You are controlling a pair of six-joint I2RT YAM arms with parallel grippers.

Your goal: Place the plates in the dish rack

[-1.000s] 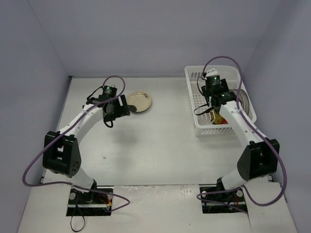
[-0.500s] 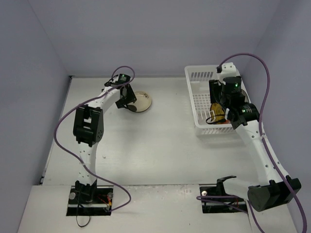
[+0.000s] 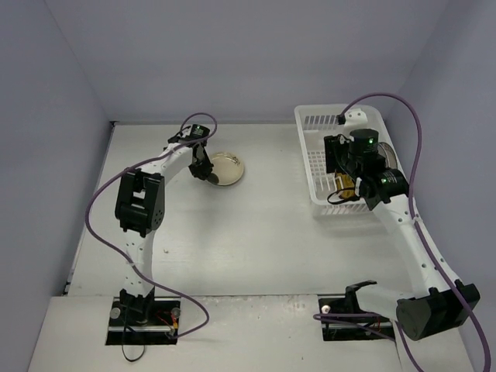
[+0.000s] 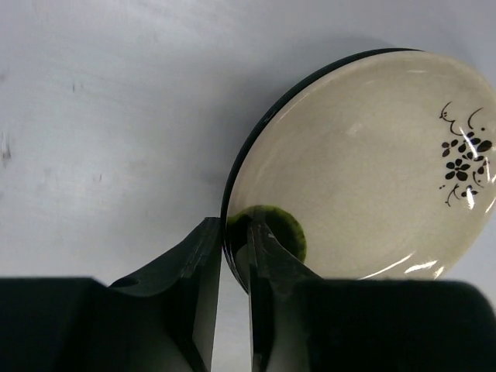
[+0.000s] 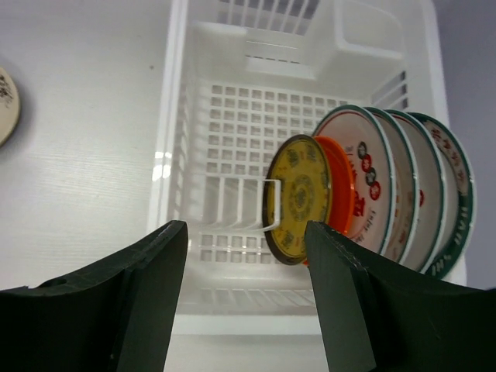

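- The right gripper (image 5: 245,227) is hanging above the dish rack (image 5: 177,116), its two black fingers (image 5: 132,302) standing well apart with nothing between them.
- The dish rack is sitting on the pale table (image 5: 77,178).
- Plates are standing on edge in a close row at the rack's right side.
- The yellow-brown plate (image 5: 298,198) is heading the row's left end, just beside a white wire loop (image 5: 271,205).
- The orange plate (image 5: 339,186) is standing directly behind it.
- The white plates (image 5: 368,182) with dark rims are following, the nearest showing red markings.
- The cream plate (image 5: 5,105) is lying on the table, well apart from the rack and mostly cut off.
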